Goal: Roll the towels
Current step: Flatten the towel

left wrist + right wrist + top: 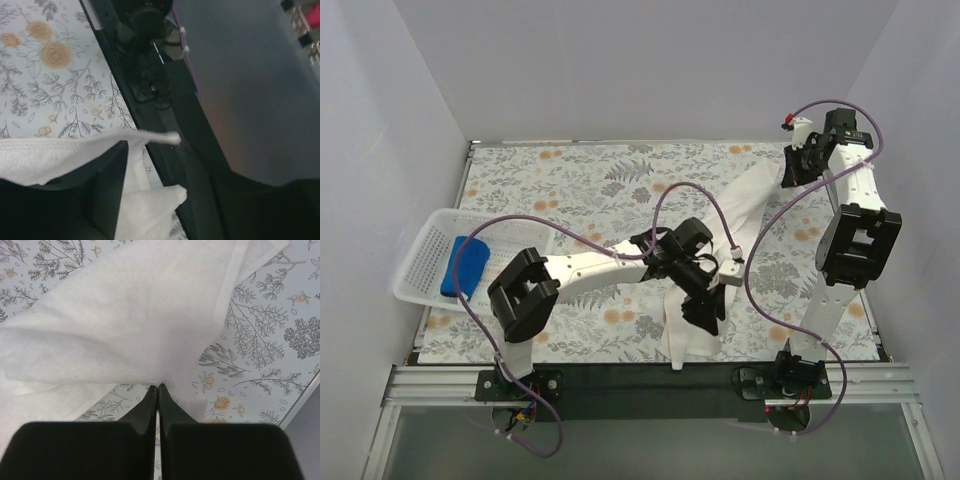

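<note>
A: Which step is this?
B: The blue towel is rolled, in the basket. The white towel stretches across the table. The right gripper pinches its far end. The left gripper is at the near end, and I cannot tell its grip.
A: And next?
B: Probably lay it flat, then roll.

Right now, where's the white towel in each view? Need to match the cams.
Top external: the white towel runs diagonally from the upper right down to bottom centre.
Left wrist: lower left, in bunched folds.
Right wrist: fills the upper left and centre.
Shared landmark: the floral table cover lies under it in all three.
</note>
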